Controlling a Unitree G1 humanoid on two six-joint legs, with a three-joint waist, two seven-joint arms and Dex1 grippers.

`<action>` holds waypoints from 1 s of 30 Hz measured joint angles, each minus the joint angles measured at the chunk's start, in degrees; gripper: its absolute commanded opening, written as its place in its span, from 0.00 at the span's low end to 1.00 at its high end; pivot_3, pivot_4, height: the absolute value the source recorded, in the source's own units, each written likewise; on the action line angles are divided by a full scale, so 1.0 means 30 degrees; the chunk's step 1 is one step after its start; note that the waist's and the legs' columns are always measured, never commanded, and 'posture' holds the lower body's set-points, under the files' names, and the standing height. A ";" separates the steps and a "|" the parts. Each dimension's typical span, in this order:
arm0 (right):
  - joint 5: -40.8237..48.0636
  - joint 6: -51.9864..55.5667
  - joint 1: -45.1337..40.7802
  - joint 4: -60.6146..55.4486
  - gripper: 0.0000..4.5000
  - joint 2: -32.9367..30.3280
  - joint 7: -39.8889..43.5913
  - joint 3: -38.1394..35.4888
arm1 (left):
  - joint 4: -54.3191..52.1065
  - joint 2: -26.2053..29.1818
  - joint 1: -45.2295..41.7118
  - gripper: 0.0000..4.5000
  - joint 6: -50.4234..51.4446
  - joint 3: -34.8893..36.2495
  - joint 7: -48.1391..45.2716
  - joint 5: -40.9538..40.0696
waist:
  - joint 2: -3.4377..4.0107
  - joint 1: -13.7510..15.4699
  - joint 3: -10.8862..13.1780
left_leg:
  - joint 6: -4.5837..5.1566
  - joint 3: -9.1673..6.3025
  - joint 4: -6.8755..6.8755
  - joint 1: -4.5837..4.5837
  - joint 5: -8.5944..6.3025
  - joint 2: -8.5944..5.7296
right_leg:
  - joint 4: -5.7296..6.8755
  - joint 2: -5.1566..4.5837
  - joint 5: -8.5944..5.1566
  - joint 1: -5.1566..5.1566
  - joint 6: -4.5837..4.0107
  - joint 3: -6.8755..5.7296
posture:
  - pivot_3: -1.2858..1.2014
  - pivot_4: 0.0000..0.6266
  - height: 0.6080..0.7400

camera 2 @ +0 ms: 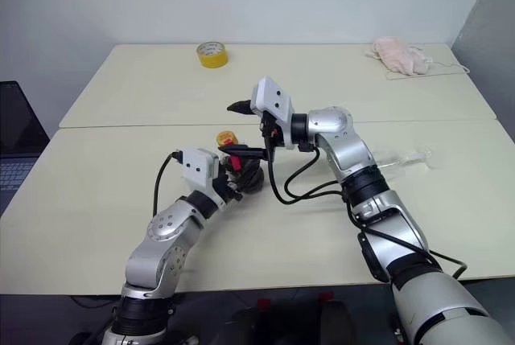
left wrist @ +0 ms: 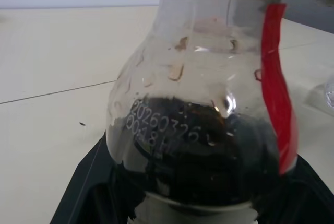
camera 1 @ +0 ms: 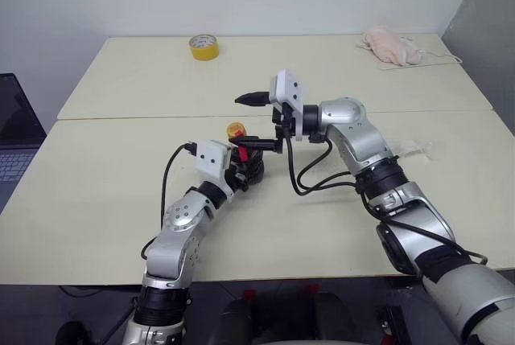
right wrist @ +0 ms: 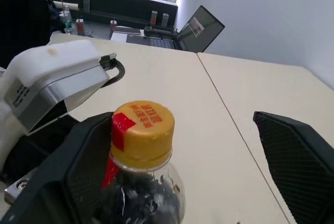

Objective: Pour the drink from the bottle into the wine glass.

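The bottle (camera 1: 244,160) is small and stubby, with a yellow-orange cap (right wrist: 143,129), a red label strip (left wrist: 276,88) and dark drink (left wrist: 198,151) in its rounded lower body. It stands upright near the table's middle with my left gripper (camera 1: 243,171) shut on its body. My right gripper (camera 1: 257,122) reaches in level from the right at cap height. It is open wide, with one finger (right wrist: 86,169) close beside the cap and the other finger (right wrist: 300,156) far from it. The wine glass (camera 2: 401,159) looks to lie on its side, right of my right forearm.
A yellow tape roll (camera 1: 203,47) sits at the back left of the far table and a pink cloth (camera 1: 392,46) at the back right. A laptop (camera 1: 12,132) stands off the left edge. A seam (camera 1: 145,117) runs between the two tables.
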 measured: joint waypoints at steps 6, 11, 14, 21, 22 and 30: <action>0.0127 0.0998 0.1488 -0.2388 0.99 -0.1834 0.0991 -0.0051 | -0.0131 -0.0017 0.0059 0.58 0.0002 0.0029 -0.0050 -0.0058 | -0.0001 0.0024 0.0000 | 0.0000 0.0005 0.0003 -0.0002 0.0000 -0.0003 | -0.0002 -0.0006 0.0000 0.0007 0.0001 0.0001 | 0.52 0.24 1.00; 0.0394 0.2120 0.1952 -0.3633 0.99 -0.2446 0.1198 -0.0283 | -0.0138 -0.0055 0.0057 0.58 0.0009 0.0020 -0.0066 -0.0190 | -0.0001 0.0007 0.0000 | 0.0001 0.0008 -0.0004 -0.0002 0.0000 0.0002 | -0.0001 -0.0003 0.0000 -0.0001 0.0001 0.0000 | 0.52 0.24 1.00; 0.1333 0.3585 0.2463 -0.5767 0.99 -0.2316 -0.0051 -0.1447 | -0.0141 -0.0048 0.0055 0.58 0.0010 0.0054 -0.0047 -0.0198 | -0.0001 0.0042 0.0001 | 0.0000 0.0003 0.0000 -0.0013 0.0000 -0.0003 | -0.0005 -0.0007 0.0000 0.0001 0.0001 0.0001 | 0.52 0.24 1.00; 0.2734 0.7985 0.2623 -1.0607 0.99 -0.0219 -0.5048 -0.2878 | -0.0148 0.0010 0.0050 0.58 0.0057 0.0016 -0.0003 -0.0100 | 0.0000 0.0033 0.0000 | 0.0000 0.0001 -0.0005 -0.0014 0.0000 -0.0002 | 0.0002 -0.0005 0.0000 -0.0013 0.0001 0.0004 | 0.52 0.24 1.00; 0.2836 0.8538 0.2699 -1.1167 0.99 -0.0111 -0.5545 -0.2841 | -0.0148 0.0016 0.0051 0.58 0.0065 0.0017 0.0011 -0.0078 | 0.0000 0.0048 0.0000 | 0.0000 0.0001 -0.0003 -0.0014 0.0000 -0.0007 | 0.0001 -0.0008 0.0000 -0.0010 0.0001 0.0006 | 0.52 0.24 1.00; 0.0484 1.2571 0.4204 -1.3415 0.99 0.1547 -1.0848 0.0130 | -0.0129 -0.0014 -0.0013 0.58 0.0135 0.0055 0.0754 0.0241 | 0.0000 0.0043 -0.0001 | 0.0000 0.0003 0.0004 -0.0014 0.0000 -0.0009 | 0.0014 -0.0007 0.0001 -0.0015 0.0001 0.0010 | 0.52 0.24 1.00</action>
